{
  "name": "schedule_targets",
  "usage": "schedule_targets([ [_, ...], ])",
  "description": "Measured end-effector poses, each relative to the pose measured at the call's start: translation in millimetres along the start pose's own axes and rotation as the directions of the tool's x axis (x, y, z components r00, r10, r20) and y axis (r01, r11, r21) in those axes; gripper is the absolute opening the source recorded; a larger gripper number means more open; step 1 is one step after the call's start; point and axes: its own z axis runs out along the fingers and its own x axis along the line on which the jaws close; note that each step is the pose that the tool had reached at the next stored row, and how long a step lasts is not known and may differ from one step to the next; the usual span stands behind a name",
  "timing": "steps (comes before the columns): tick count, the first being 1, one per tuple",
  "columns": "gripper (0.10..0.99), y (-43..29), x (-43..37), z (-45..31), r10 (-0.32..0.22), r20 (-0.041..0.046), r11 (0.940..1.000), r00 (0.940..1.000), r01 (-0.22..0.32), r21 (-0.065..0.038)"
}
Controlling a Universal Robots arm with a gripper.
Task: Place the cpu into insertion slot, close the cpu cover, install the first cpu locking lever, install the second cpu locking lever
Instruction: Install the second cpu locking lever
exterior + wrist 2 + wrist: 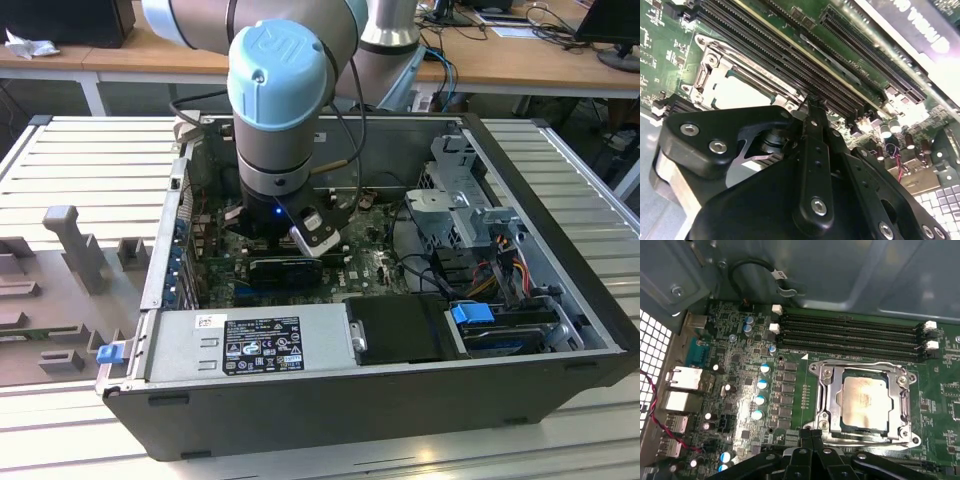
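The cpu (865,400), a pale silver square, lies flat in the insertion slot (839,405) on the green motherboard. The cpu cover (902,396), a silvery frame, lies down around it. Thin wire locking levers (860,363) run along the socket's edges; whether they are latched I cannot tell. My gripper (815,437) hovers just beside the socket with its black fingers together and nothing between them. In the second wrist view the fingertips (812,102) point toward the long memory slots, with the socket and cpu (740,92) close by. In the exterior view the gripper (288,240) hangs low inside the open computer case.
Long black memory slots (850,335) run beside the socket. Capacitors (761,385) and rear ports (682,380) stand on the board. The case (540,180) walls ring the work area, with a power supply (260,345), drive cage (470,200) and cables (500,270) inside.
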Motion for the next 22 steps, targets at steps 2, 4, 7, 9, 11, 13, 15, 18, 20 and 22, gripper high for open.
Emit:
schedule_targets([
  [2, 0.106, -0.4, 0.0, 1.4, 0.0, 0.0003, 1.0, 1.0, 0.0, -0.007],
  [4, 0.106, -0.8, 0.1, 2.6, 0.0, 0.0005, 0.9999, 1.0, 0.0, -0.014],
  [7, 0.106, -1.3, 0.1, 4.2, 0.0, 0.0011, 0.9998, 1.0, 0.0, -0.021],
  [9, 0.106, -1.7, 0.1, 5.5, 0.0, 0.0015, 0.9997, 1.0, 0.0, -0.025],
  [11, 0.106, -2.5, 0.2, 7.9, 0.0, 0.0012, 0.9996, 1.0, 0.0, -0.027],
  [13, 0.106, 0.5, 0.1, -4.5, 0.0, 0.0015, 0.9996, 1.0, 0.0, -0.028],
  [15, 0.106, 1.7, 0.0, -8.2, 0.0, 0.0015, 0.9996, 1.0, 0.0, -0.028],
  [18, 0.106, 3.8, -0.1, -15.1, 0.0, 0.0015, 0.9996, 1.0, 0.0, -0.028],
  [20, 0.106, 5.1, -0.2, -19.3, 0.0, 0.0014, 0.9996, 1.0, 0.0, -0.028],
  [22, 0.106, 6.7, -0.3, -24.2, 0.0, 0.0013, 0.9996, 1.0, 0.0, -0.028],
])
